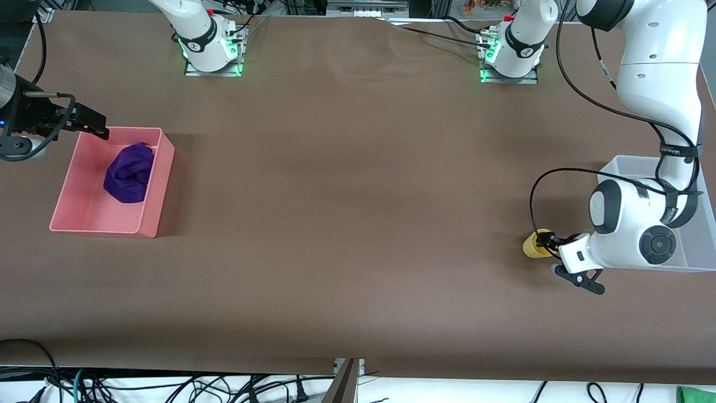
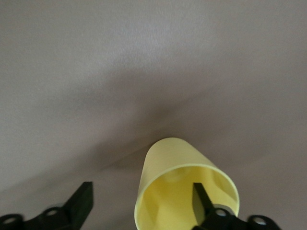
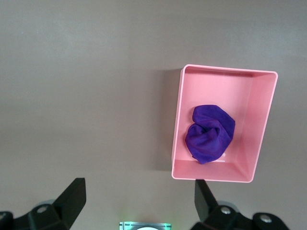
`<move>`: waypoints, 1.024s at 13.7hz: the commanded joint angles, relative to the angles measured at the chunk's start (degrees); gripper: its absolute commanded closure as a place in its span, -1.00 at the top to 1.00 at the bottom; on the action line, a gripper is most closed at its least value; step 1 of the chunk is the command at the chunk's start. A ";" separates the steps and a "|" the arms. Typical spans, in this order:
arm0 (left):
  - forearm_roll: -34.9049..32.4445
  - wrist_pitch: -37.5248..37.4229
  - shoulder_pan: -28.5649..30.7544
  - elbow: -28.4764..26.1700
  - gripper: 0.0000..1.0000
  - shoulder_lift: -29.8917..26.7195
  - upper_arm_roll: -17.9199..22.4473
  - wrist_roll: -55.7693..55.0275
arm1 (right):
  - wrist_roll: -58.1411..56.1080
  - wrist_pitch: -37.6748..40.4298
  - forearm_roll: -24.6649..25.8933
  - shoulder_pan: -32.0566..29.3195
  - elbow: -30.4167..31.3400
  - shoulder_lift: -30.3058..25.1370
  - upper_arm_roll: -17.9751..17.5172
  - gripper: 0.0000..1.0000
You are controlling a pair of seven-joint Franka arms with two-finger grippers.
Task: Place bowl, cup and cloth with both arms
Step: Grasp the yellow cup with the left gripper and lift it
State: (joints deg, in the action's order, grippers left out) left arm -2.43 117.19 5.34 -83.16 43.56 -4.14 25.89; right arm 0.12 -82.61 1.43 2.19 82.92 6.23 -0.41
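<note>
The yellow cup (image 1: 534,244) stands upright on the table at the left arm's end, beside a clear bin. My left gripper (image 1: 547,242) is low at the cup's mouth and open. In the left wrist view, one finger (image 2: 200,199) is inside the cup (image 2: 168,158) and the other is outside it; the jaws stand wide apart. The purple cloth (image 1: 130,172) lies bunched in the pink bin (image 1: 151,224) at the right arm's end. My right gripper (image 1: 99,126) is open and empty, up over the bin's edge. The cloth (image 3: 210,133) and bin (image 3: 178,120) also show in the right wrist view. The mint-green bowl is not in view.
A clear plastic bin (image 1: 615,167) stands at the left arm's end, mostly covered by the left arm. The arm bases (image 1: 212,53) stand along the table's edge farthest from the front camera. Brown table between the bins.
</note>
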 commanded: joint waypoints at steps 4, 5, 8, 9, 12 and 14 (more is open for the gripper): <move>-1.70 0.59 -0.60 -0.60 -1.00 -0.67 0.36 0.04 | -0.30 1.49 0.15 -0.34 -2.85 1.33 -0.38 1.00; -1.70 0.50 -0.60 -0.60 -1.00 -0.85 0.36 -0.14 | -0.21 1.40 0.07 -0.34 -2.85 1.33 -0.38 1.00; -1.70 -0.63 0.01 0.71 -1.00 -2.50 0.36 -0.14 | -0.21 1.31 0.15 -0.25 -2.85 1.33 -0.47 1.00; -1.88 -3.34 0.28 1.15 -1.00 -4.43 0.62 -0.05 | -0.21 1.05 0.15 -0.25 -2.85 1.33 -0.47 1.00; -3.89 -15.98 0.63 7.81 -1.00 -8.48 2.90 1.86 | 0.14 1.05 0.15 -0.08 -2.85 1.33 -0.56 1.00; -7.75 -21.89 0.81 13.09 -1.00 -8.85 7.10 9.66 | 0.23 0.96 0.15 -0.16 -2.85 1.33 -0.56 1.00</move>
State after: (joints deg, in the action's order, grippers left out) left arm -7.32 100.59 5.79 -74.39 35.41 -0.31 29.12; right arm 0.12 -82.60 1.43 2.29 81.82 6.92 -0.55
